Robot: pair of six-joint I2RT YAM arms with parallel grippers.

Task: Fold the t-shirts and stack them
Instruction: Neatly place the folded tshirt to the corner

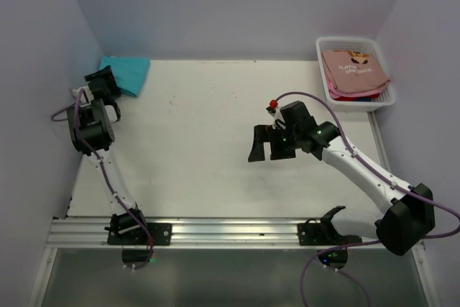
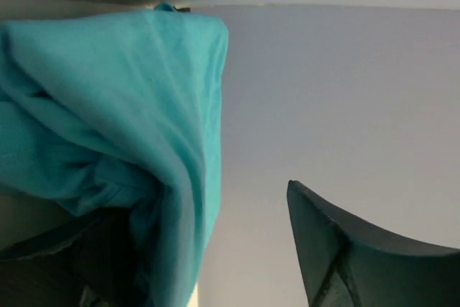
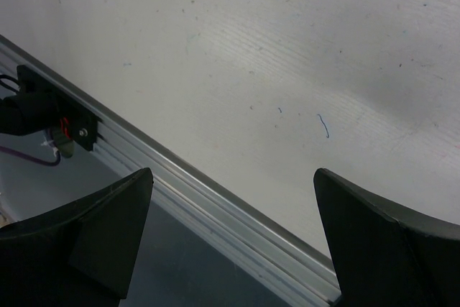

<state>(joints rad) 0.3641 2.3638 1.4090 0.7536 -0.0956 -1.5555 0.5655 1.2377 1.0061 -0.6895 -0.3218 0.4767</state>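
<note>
The right gripper [image 3: 231,172] hung spread above the table [image 1: 215,120], holding nothing. The left gripper [image 1: 110,85], also spread, had the teal t-shirt [image 2: 108,106] draped over one finger at the table's far-left corner. The salmon-pink t-shirt [image 1: 354,70] lay in the white basket [image 1: 320,55].

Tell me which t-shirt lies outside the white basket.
The teal t-shirt, in the far-left corner by the left end effector; the pink t-shirt lies in the basket.

Plain white table [image 1: 215,141], a bit scuffed, boxed in by pale lavender walls [image 1: 237,5] on three sides. Aluminium rail [image 1: 230,231] along the near edge, lighting's soft and even.
</note>
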